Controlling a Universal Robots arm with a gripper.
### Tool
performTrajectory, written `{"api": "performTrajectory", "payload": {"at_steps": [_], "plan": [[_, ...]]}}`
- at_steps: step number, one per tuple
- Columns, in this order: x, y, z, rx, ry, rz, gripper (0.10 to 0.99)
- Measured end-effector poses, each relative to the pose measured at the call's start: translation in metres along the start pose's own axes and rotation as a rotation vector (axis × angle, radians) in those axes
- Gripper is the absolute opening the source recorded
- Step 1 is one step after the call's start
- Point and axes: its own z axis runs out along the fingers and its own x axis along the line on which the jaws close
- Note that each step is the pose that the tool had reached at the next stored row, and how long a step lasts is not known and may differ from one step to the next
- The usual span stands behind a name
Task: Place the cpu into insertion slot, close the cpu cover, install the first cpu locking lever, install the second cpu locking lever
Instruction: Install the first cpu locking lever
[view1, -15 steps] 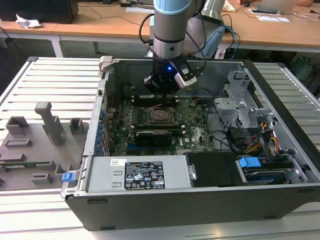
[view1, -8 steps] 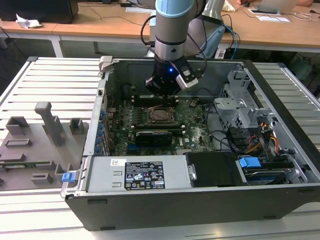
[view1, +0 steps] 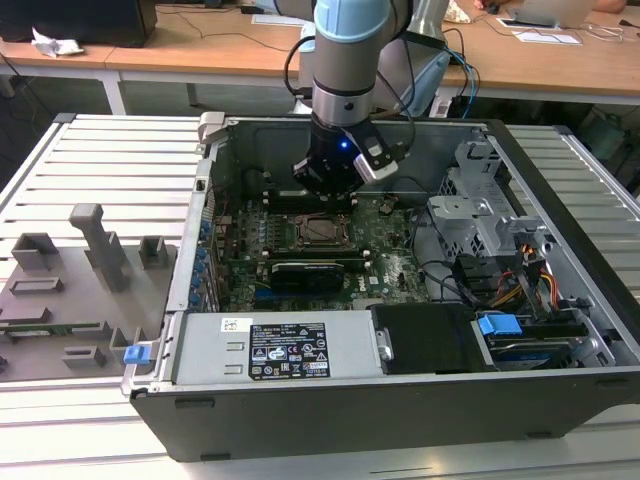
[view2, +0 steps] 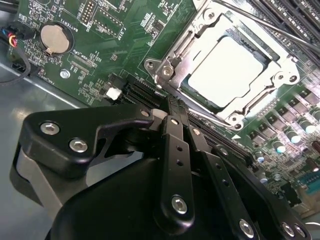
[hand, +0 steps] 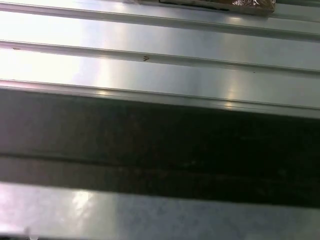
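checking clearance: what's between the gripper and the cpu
In the second wrist view, green circuit board and the cpu cover frame edge lie between the gripper and the cpu.

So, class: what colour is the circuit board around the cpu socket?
Green, clearest in the second wrist view: the circuit board surrounds the silvery socket holding the cpu.

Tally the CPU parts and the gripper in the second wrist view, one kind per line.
cpu: 1, seated in the socket
cpu cover: 1, closed around the chip
coin battery: 1
gripper: 1, beside the socket
Total: 4
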Motion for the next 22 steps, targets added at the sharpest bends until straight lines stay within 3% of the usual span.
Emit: {"api": "performTrajectory", "payload": {"at_steps": [12, 18, 22], "plan": [[-0.0008, -0.0001, 0.0029, 0.015, 0.0019, 0.000, 0.106], [-0.0013, -0.0001, 0.0029, 0.015, 0.0021, -0.001, 0.106], [-0.0023, -0.0004, 0.0048, 0.026, 0.0033, 0.000, 0.106]]}}
